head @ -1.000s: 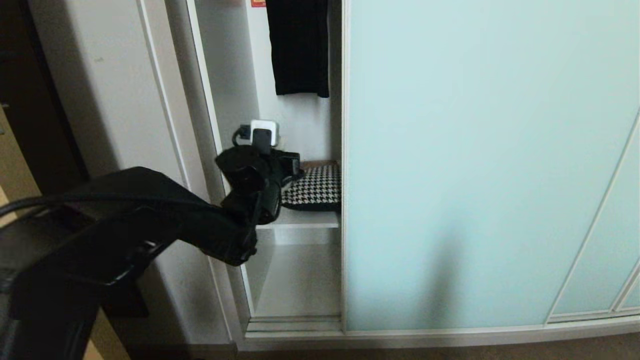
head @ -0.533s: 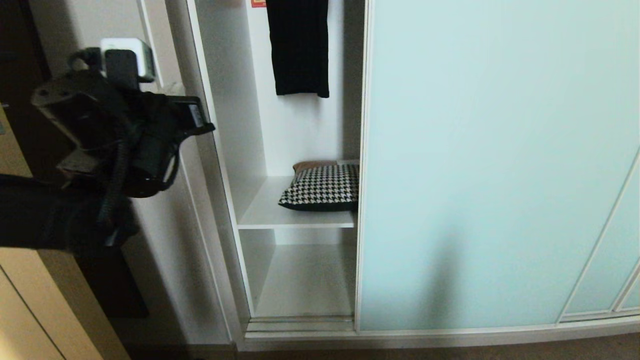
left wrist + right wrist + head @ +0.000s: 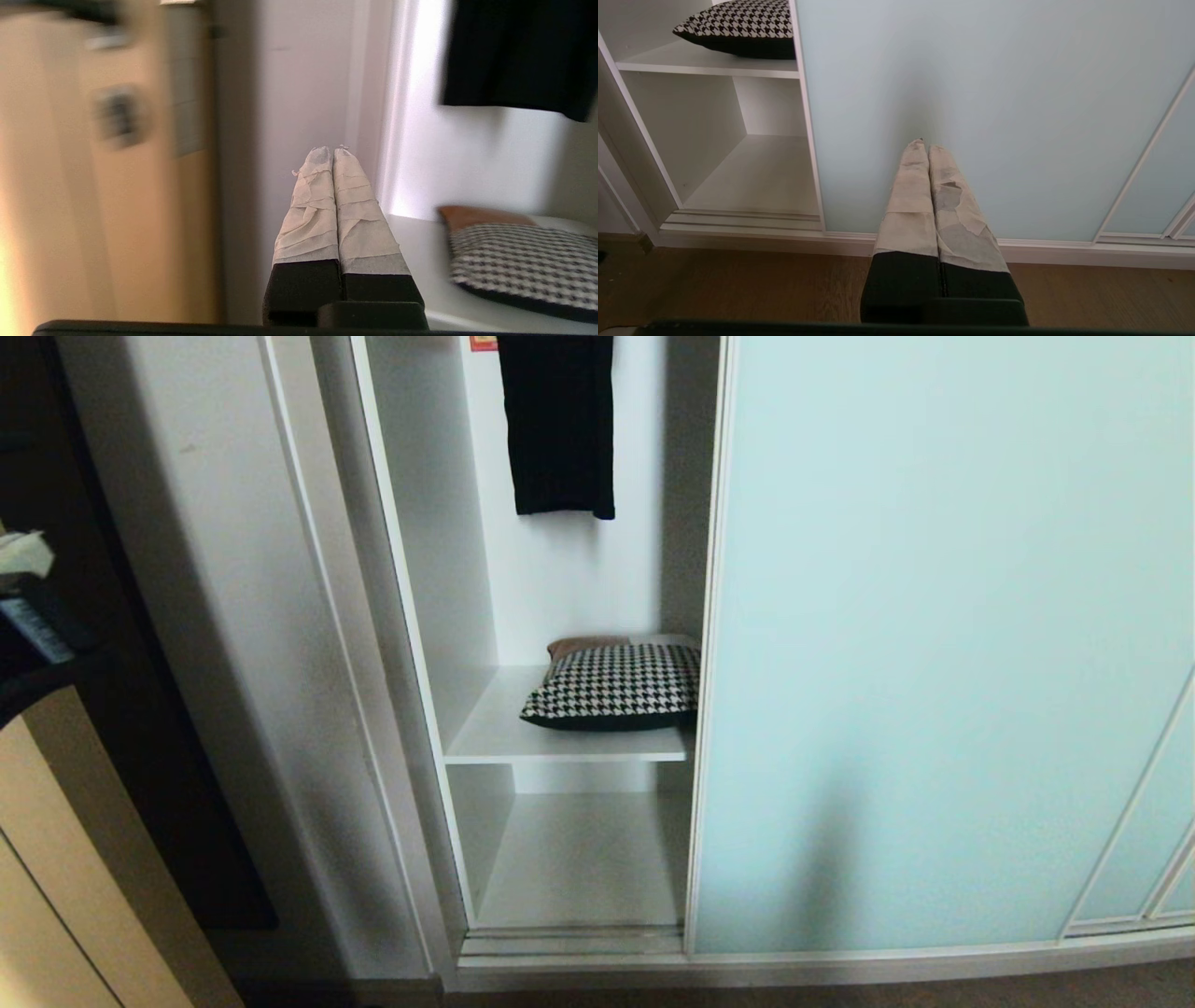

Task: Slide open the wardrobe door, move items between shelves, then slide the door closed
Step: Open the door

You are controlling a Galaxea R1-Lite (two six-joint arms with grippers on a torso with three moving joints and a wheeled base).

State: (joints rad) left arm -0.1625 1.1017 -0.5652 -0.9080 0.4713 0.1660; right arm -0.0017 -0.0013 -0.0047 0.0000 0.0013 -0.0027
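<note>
You had the tall pale aqua frosted-glass sliding door (image 3: 934, 644) part open. The square houndstooth cushion (image 3: 616, 686) lay on the upper white shelf (image 3: 495, 733) (not moved yet). Both grippers, left (image 3: 332, 154) and right (image 3: 924, 145), were pinched closed, holding nothing.

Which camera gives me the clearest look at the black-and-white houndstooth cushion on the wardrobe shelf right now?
The head view: the houndstooth cushion lies on the upper white shelf, its right end behind the aqua frosted-glass sliding door. The left wrist view shows it blurred and cut by the frame edge; the right wrist view catches only part of it.
</note>
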